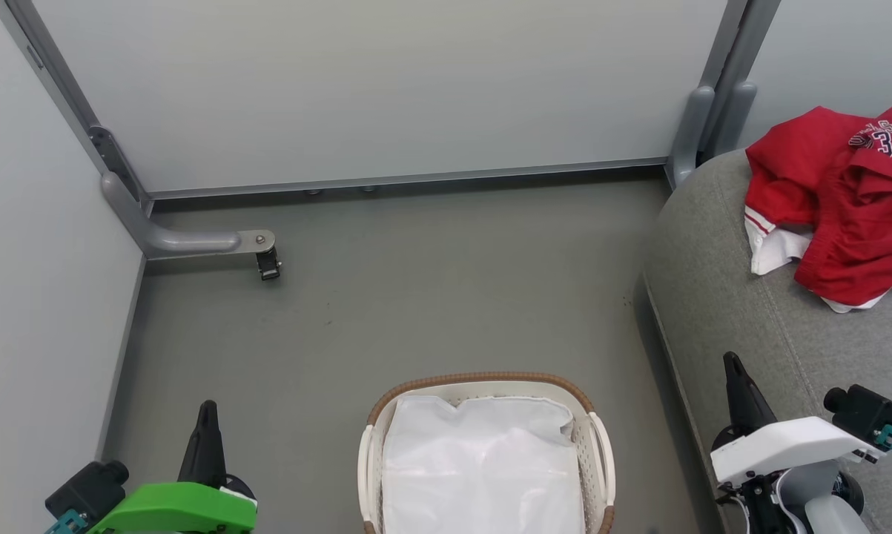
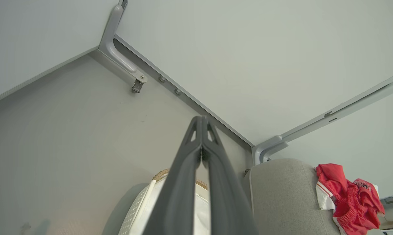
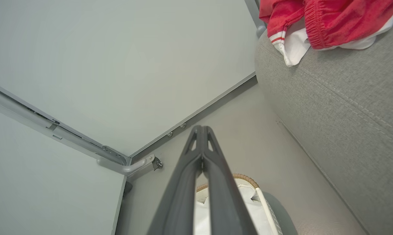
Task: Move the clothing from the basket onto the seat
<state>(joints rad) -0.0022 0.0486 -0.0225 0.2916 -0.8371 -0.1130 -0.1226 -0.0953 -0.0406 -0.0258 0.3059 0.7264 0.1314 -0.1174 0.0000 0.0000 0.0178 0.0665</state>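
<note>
Two tools sit nearest the camera, one on each side of the oval cream-white perforated plastic laundry basket with a brown woven-look rim. The left tool, on a bright green mount, stands left of the basket. Its long dark fingers are pressed together with nothing between them, and the left wrist view shows the tips meeting. The right tool, on a white mount, stands right of the basket over the near edge of the large grey woven-fabric couch seat. Its fingers are likewise together and hold nothing, as the right wrist view shows.

Inside the basket a plain white fabric sheet lies spread across the whole interior that shows. The basket rests on the smooth grey floor, just beside the seat's rounded edge.

Beyond the basket and to its right, well apart from it, the bright red sports clothing with white stripe trim lies in a crumpled heap on the seat. A printed number faces up near its far side, and a white hem spills toward the seat's edge.

Farther off, beyond the basket to its left, a curved grey metal bracket with a small dark foot rests on the floor. A pale grey wall panel closes the space behind it.
</note>
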